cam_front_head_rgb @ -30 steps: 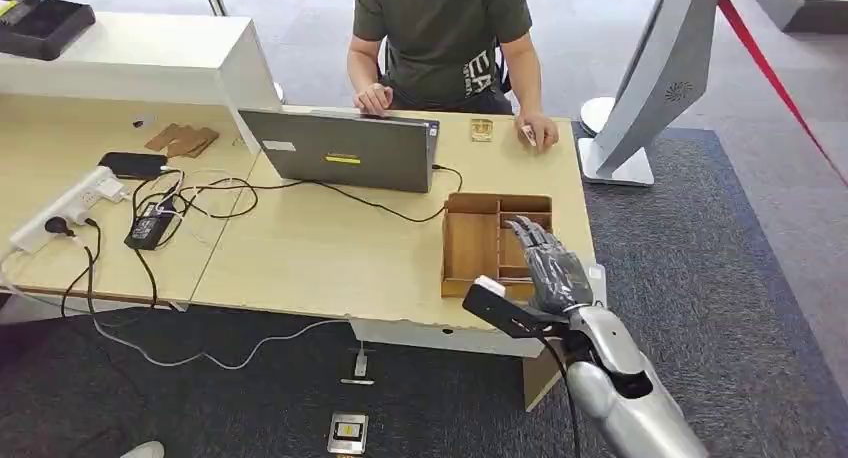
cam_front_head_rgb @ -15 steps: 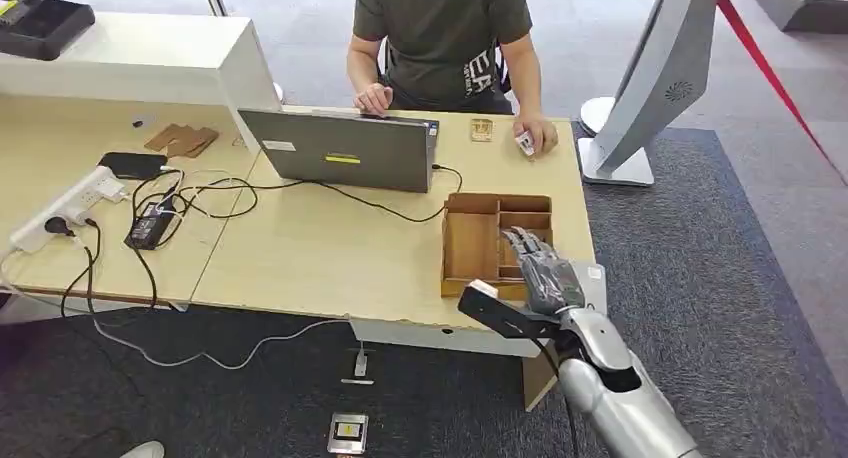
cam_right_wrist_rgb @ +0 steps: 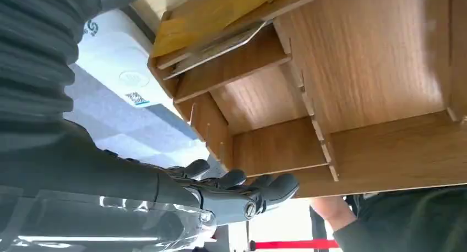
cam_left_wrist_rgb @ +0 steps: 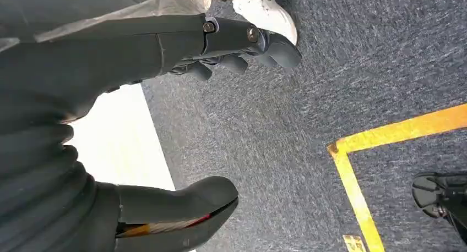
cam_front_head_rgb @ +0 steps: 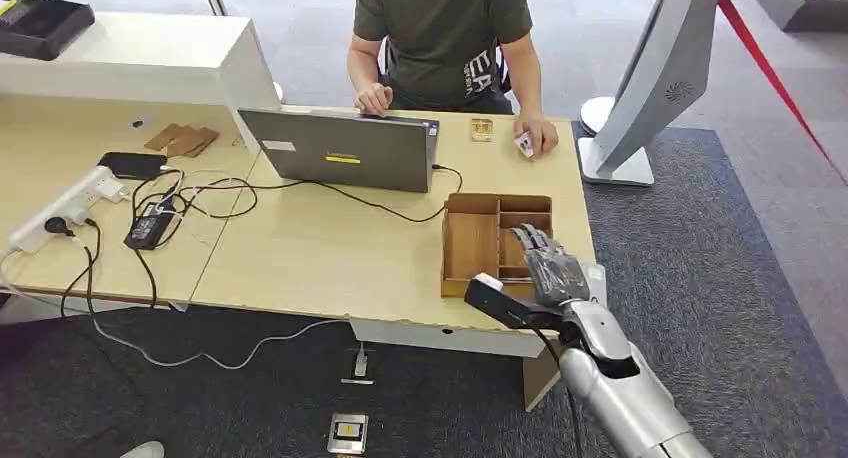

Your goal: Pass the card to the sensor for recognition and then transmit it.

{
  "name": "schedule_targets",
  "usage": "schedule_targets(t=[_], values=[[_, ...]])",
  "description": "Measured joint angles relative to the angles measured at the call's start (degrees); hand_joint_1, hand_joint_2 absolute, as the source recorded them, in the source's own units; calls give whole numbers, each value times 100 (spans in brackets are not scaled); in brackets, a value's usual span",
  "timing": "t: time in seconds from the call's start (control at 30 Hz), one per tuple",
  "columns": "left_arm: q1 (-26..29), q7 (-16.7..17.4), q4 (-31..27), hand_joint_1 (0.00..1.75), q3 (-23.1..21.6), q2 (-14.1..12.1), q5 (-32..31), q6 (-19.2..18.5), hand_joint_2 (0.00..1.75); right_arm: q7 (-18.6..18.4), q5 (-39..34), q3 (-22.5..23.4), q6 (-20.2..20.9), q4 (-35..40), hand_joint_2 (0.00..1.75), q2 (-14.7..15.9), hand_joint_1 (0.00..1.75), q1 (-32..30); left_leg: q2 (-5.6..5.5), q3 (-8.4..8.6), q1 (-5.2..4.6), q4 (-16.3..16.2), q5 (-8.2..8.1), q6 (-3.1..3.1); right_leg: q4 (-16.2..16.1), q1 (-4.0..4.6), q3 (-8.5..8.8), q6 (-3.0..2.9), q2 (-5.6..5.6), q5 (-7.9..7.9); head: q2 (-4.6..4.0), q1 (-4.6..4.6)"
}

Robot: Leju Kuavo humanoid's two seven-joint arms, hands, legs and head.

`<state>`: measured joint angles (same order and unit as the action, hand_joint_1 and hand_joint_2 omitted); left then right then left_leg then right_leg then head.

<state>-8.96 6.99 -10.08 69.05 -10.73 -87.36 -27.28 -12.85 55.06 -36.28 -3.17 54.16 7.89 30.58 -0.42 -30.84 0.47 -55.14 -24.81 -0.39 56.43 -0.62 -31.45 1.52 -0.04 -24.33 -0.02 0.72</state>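
Currently I see a light wood desk [cam_front_head_rgb: 330, 248] on dark grey carpet [cam_front_head_rgb: 700, 278], with a white raised counter [cam_front_head_rgb: 130, 58] at its far left and a grey kiosk stand [cam_front_head_rgb: 650, 88] beyond its right end. A person [cam_front_head_rgb: 440, 38] sits across the desk behind a laptop [cam_front_head_rgb: 345, 150].

My right hand [cam_front_head_rgb: 550, 268] is extended over the right compartments of the wooden tray [cam_front_head_rgb: 478, 240] at the near right edge of the desk, fingers stretched forward and apart, holding nothing. In the right wrist view the fingers [cam_right_wrist_rgb: 242, 194] lie outside the tray wall, and a flat card [cam_right_wrist_rgb: 212, 48] sits tilted in one of the tray's narrow compartments, beside a white box [cam_right_wrist_rgb: 115, 59].

My left hand [cam_left_wrist_rgb: 182, 114] hangs over the carpet with fingers apart and nothing between them; a yellow floor line [cam_left_wrist_rgb: 358, 175] runs nearby.

On the desk's left part lie a power strip [cam_front_head_rgb: 65, 208], a phone [cam_front_head_rgb: 132, 164] and tangled cables [cam_front_head_rgb: 190, 198]. The person's hand [cam_front_head_rgb: 538, 134] holds a small card [cam_front_head_rgb: 523, 143] near a small item [cam_front_head_rgb: 482, 130] by the laptop.
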Motion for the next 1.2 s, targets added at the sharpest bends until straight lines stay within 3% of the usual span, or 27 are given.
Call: schedule_targets(t=[0.3,1.2], values=[[0,0,0,0,0,0,0,0,175,-175,649,-44,-258,-409,175,-74,0,148,0,1,0,0,0,0,0,0,0,0,0,0,0,0],[2,26,2,0,0,0,0,0,175,-116,671,-42,-352,-1143,175,-142,0,281,0,1,0,0,0,0,0,0,0,0,0,1,0,0]])
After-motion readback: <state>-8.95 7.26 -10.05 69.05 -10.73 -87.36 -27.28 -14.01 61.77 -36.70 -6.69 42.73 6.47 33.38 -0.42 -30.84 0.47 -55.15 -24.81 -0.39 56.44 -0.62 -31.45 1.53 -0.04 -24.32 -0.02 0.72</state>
